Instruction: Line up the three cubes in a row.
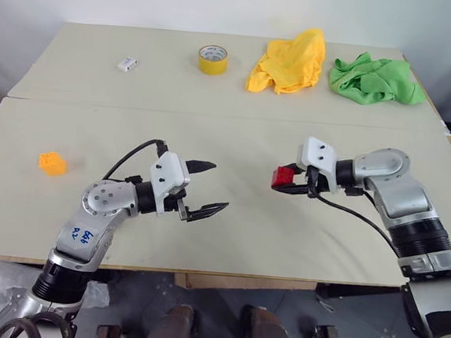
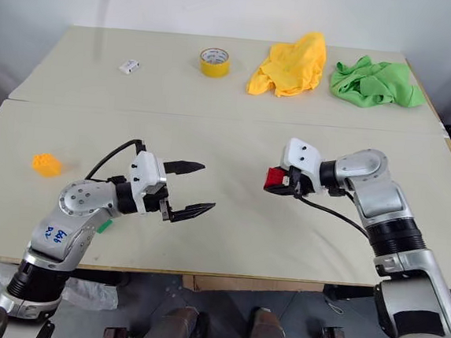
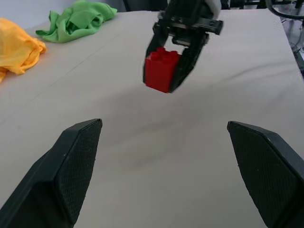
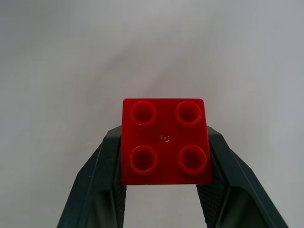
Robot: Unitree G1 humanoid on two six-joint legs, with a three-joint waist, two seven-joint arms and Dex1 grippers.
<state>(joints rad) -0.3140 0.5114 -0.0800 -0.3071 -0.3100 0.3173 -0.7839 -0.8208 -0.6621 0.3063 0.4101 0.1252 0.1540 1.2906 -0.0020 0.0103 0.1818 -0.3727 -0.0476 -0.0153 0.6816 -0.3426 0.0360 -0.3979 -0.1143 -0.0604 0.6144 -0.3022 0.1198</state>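
Note:
My right gripper (image 1: 288, 181) is shut on the red cube (image 1: 282, 177) and carries it above the middle of the near table, pointing left. Seen from the right wrist, the red cube (image 4: 165, 141) sits between the fingers with its four studs facing the camera. My left gripper (image 1: 208, 190) hangs open over the table to the left of it, nothing between its fingers, and faces the red cube (image 3: 161, 70). The orange-yellow cube (image 1: 51, 163) rests on the table at the far left. The green cube is mostly hidden behind my left arm.
On the far table sit a yellow tape roll (image 1: 213, 59), a small white block (image 1: 126, 64), a crumpled yellow cloth (image 1: 290, 61) and a crumpled green cloth (image 1: 375, 79). A seam (image 1: 214, 115) separates the two tables.

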